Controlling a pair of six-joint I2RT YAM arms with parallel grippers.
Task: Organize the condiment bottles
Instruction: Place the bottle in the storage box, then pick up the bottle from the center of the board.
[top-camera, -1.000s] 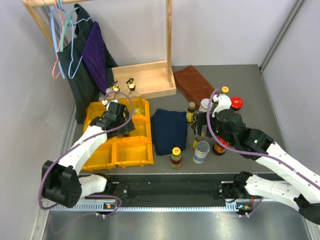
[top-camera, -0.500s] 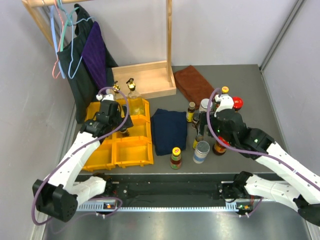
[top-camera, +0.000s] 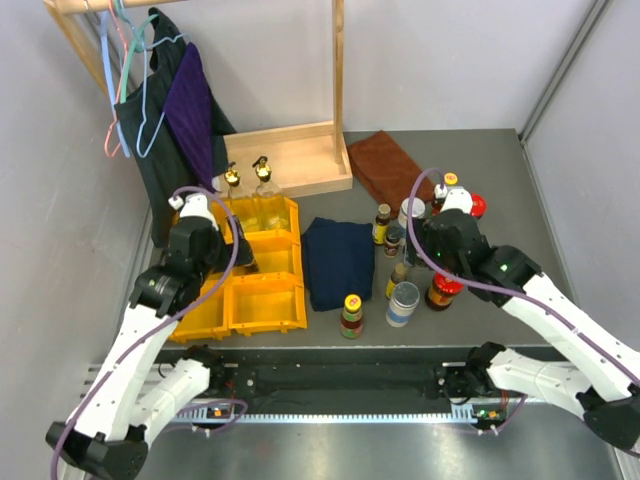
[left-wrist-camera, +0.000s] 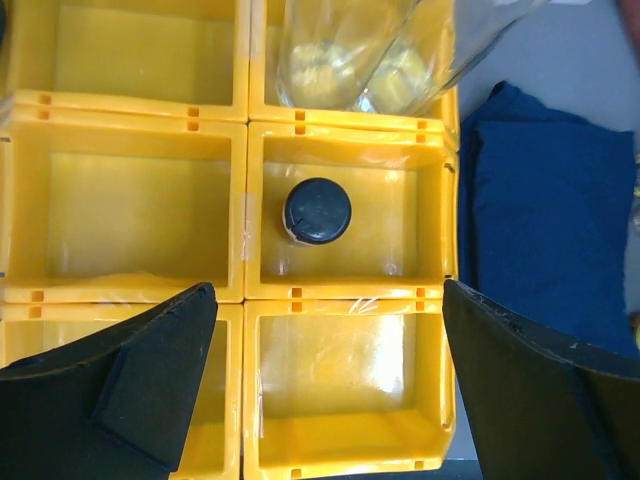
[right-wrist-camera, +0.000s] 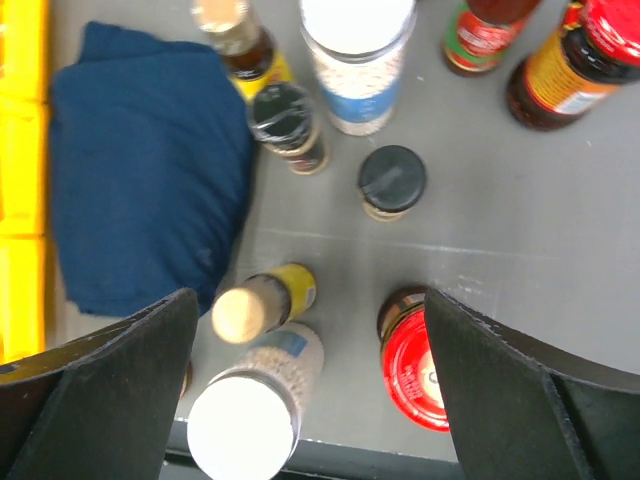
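"Top external view, taken from the near edge: what is found?"

"A yellow-capped bottle (top-camera: 351, 314), a white-lidded jar (top-camera: 403, 303) and a red-lidded jar (top-camera: 441, 290) are stood loose on the surface (top-camera: 480, 170). More are crowded just behind them, beside a blue cloth (top-camera: 338, 262)."

"And the jaws?"

"Both pairs are spread wide and nothing is held. The right jaws are hung over that crowd, with a black-capped jar (right-wrist-camera: 392, 181) lined up between them. The left jaws are poised above the yellow bins (left-wrist-camera: 246, 280), where a black-capped bottle (left-wrist-camera: 316, 210) is already stood in a middle compartment. Two gold-topped bottles (top-camera: 264, 195) are stood in the far row."

"How should the pick be made?"

"The black-capped jar is judged the likely target. A straight descent is advised, with the jaws left wide until the lid is passed, since a tan-topped bottle (right-wrist-camera: 243, 312) and the red-lidded jar are close by. Closure is best made low on the glass and followed by a vertical lift, so that neighbours are not toppled."
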